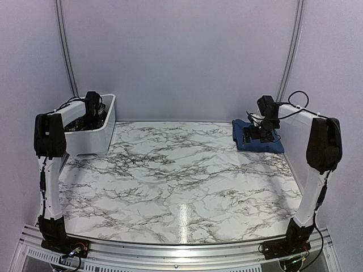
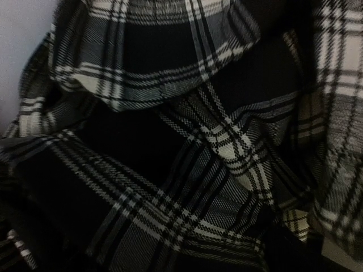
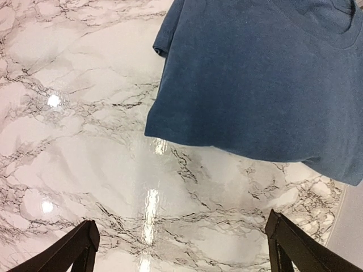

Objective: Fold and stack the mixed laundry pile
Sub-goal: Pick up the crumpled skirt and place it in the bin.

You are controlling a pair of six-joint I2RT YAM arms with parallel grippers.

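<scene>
The move ahead turns on the plaid garment (image 2: 170,147), which sits bunched inside the white bin (image 1: 91,144) at the far left of the table (image 1: 181,187). The left gripper (image 1: 93,110) is dipped into that bin directly over it, so the left arm is by far the nearer. The left wrist view is filled with rumpled black-and-white check in overlapping folds and shows no clear long axis. The fingers barely show there, but that claw is spread wide, not pinching cloth. At the far right the navy blue t-shirt (image 3: 255,73) lies flat, smooth and apparently folded on the marble. The right gripper (image 3: 181,224) hangs over its near-left edge with its fingers spread wide and nothing between them.
</scene>
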